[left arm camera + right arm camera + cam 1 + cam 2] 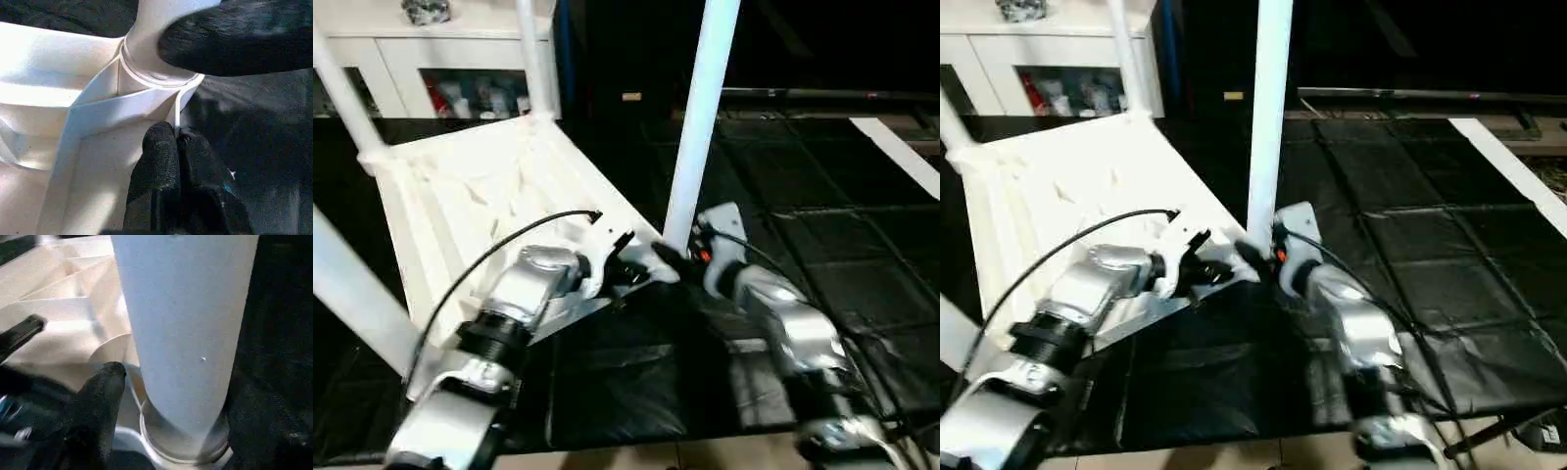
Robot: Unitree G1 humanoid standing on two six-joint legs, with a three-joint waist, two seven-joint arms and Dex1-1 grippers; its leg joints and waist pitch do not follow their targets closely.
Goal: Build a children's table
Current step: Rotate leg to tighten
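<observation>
The white ribbed plastic tabletop (489, 196) lies underside-up on the black mat (842, 235), its long white tubular leg (700, 117) standing in the near corner socket (161, 78). It looks light, stiff and slick, best gripped low by the flare; the left gripper (176, 147) is pinched together at the rim, while the right gripper (161, 382) stands apart around the leg's base

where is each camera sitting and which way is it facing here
Head views: on the head, looking down at the upturned tabletop over both silver forearms.
Left wrist view: along the shut left gripper at the tabletop's rim.
Right wrist view: along the right gripper, close to the leg's base.
Shared: the upright leg in its corner socket.
</observation>
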